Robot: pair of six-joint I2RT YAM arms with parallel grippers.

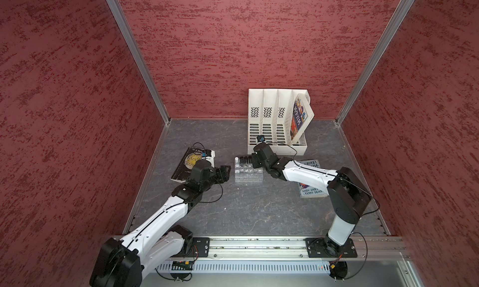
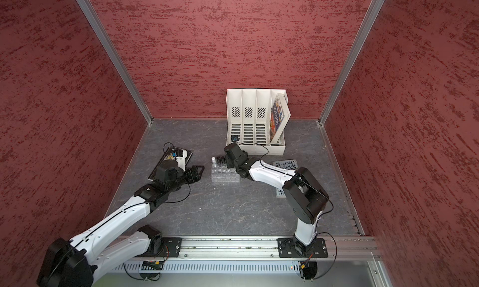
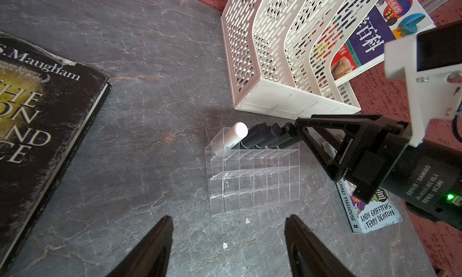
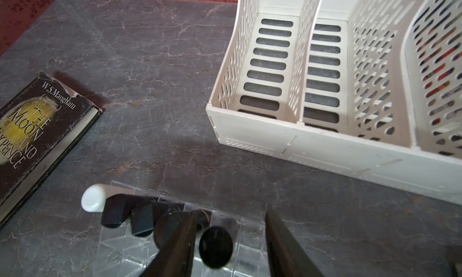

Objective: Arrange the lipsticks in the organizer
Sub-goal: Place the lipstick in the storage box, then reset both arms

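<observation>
The organizer (image 1: 248, 176) is seen on the table (image 1: 246, 215), between the two arms and just in front of the white file rack (image 1: 269, 122). All five lipsticks (image 1: 245, 160) are found in its far row, the row nearest the rack, standing side by side in neighbouring cells. The white lipstick (image 3: 236, 135) is set in the end cell on the left arm's side, and three black lipsticks (image 3: 260, 133) are lined up next to it. The last black lipstick (image 4: 216, 247) is placed in the cell after those and is framed by the right tool (image 4: 232, 213). The fingers of that tool are apart. In the right wrist view one finger (image 4: 180, 238) is seen close against the tube, while a clear gap is seen on the other side, so the tube is not clamped. Whether the near finger touches it cannot be told.

The left tool (image 3: 229, 217) is held with its fingers spread and nothing between them. It is pointed at the organizer from its left side and is apart from it. A dark book (image 1: 182, 166) is partly covered by the left arm. A second book (image 1: 311, 192) lies under the right arm, and a third book (image 1: 299, 117) is leaned in the last slot of the rack.
</observation>
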